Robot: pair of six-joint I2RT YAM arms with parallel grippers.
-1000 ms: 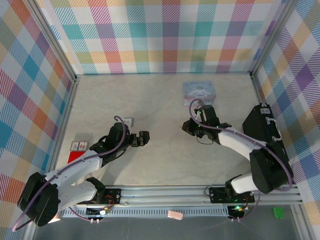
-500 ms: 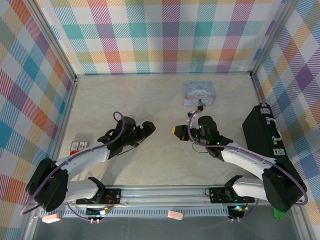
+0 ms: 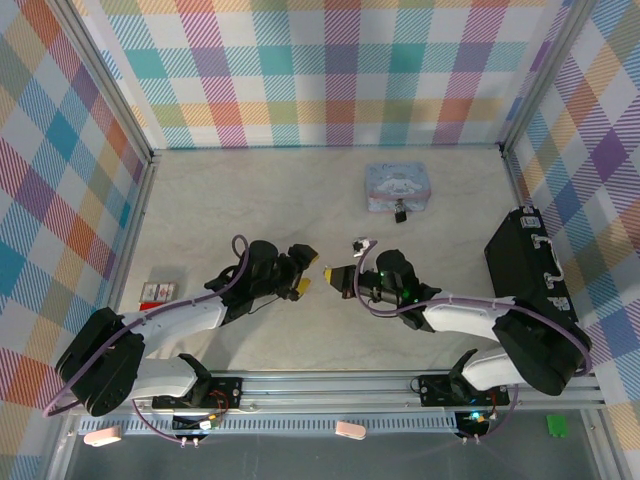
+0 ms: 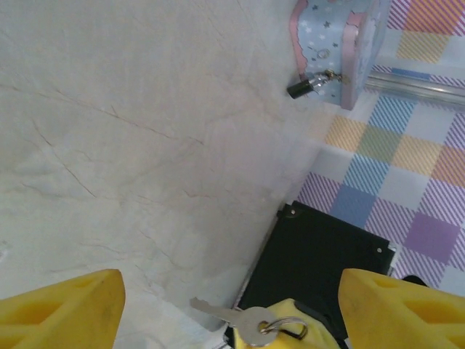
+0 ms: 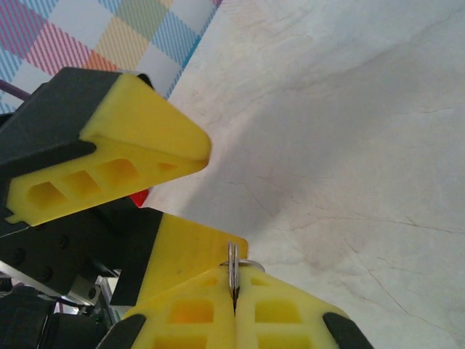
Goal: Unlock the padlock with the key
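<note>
the thin silver metal key (image 4: 251, 323) sits half hidden, pinched in the right gripper's (image 3: 336, 275) pressed-together yellow fingers. the tiny dark padlock (image 3: 399, 213) touches the pale blue cartoon tin (image 3: 398, 185), far back on the table (image 3: 250, 200). the left gripper (image 3: 303, 270), spread, flanks the key; a second ago the grippers stood well apart.

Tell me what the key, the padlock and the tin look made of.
Key: bare metal, silver-grey with a dull shine. Padlock: dark body, likely painted or coated metal, with a bright metal shackle. Tin: probably thin sheet metal, printed pale blue with pink edging; the smooth printed face leaves it open.
</note>
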